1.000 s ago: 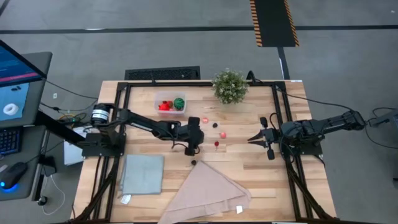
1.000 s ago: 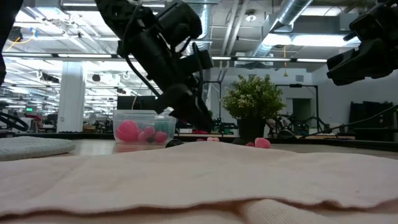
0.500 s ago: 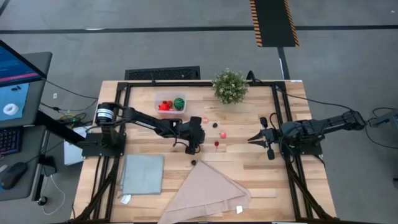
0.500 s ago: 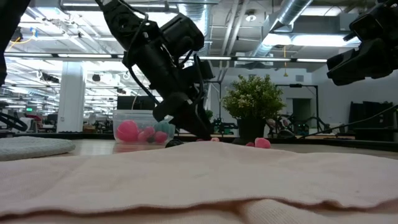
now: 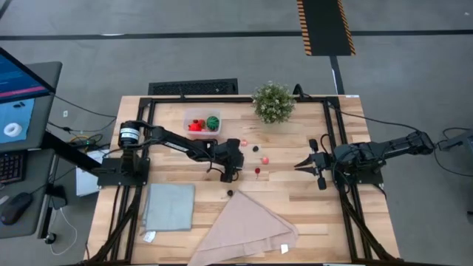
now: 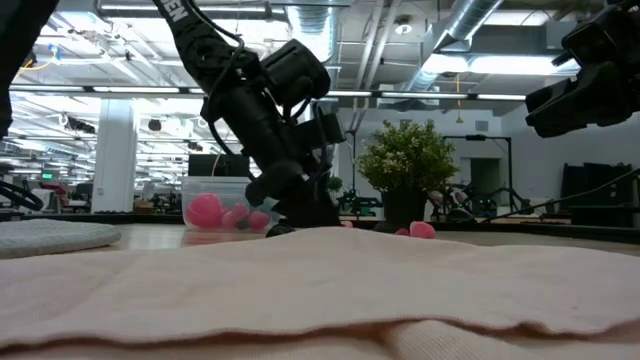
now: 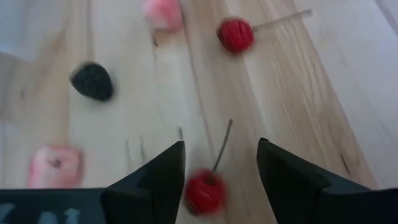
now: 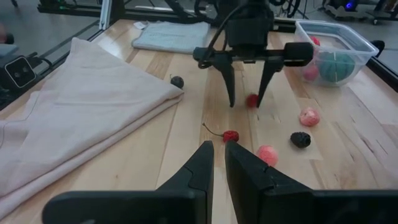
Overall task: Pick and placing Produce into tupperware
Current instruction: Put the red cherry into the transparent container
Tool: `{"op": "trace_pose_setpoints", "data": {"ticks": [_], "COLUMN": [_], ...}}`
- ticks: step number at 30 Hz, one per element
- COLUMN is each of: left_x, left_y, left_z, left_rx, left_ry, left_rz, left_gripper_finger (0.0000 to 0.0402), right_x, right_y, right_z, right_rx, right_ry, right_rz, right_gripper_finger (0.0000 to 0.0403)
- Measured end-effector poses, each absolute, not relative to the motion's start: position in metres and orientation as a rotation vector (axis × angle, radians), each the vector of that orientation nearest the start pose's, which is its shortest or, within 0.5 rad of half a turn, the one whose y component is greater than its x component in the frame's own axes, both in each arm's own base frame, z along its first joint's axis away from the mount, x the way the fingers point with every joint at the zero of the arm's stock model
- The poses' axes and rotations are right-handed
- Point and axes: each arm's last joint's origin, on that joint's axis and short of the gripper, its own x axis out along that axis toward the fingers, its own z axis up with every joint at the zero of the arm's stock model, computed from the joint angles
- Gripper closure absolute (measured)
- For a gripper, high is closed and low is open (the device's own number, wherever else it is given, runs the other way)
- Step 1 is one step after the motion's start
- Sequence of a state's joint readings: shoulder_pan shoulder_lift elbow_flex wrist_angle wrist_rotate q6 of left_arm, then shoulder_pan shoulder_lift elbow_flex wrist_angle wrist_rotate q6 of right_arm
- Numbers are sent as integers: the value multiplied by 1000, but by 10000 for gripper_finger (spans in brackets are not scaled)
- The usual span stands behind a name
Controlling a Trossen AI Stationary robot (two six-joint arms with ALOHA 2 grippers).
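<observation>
Left tool [image 7: 221, 165] spread, straddling red cherry [image 7: 205, 191] on surface [image 7: 323, 74]. Centre on fruit, not stem; pinch gently so it doesn't roll. Right tool [image 8: 219, 167] nearly pressed together, waiting aside.

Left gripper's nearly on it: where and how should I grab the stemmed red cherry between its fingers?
Grip the cherry by its round red body, descending from above with the left gripper astride it. Its thin stem lies flat, pointing away between the fingers, too slight to pinch.

Two dark jointed arms (black cables trailing), tapered jaws
</observation>
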State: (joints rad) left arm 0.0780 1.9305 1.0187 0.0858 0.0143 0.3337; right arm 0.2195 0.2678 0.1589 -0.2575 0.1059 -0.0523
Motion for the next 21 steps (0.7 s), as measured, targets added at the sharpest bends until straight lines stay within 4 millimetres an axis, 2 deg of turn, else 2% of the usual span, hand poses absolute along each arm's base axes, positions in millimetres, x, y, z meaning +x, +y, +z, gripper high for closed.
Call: {"op": "trace_pose_setpoints", "data": {"ticks": [6,14,18,21], "left_x": [377,378,379,379], "left_y": [31,29,29,29], "left_z": [120,122,128,132], "left_rx": [250,177,107,-30], "left_ry": [814,796,765,754], "left_rz": [-68,-36,2,79], "left_gripper_finger": [281,392,400,399], "right_x": [104,104,104,104], "right_y": [20,20,20,20], "right_z": [172,172,172,172], "right_rx": [-111,-111,-111,-111], "right_ry": [359,359,359,358], "right_rz": [122,122,122,122], "right_gripper_finger": [339,339,339,339]}}
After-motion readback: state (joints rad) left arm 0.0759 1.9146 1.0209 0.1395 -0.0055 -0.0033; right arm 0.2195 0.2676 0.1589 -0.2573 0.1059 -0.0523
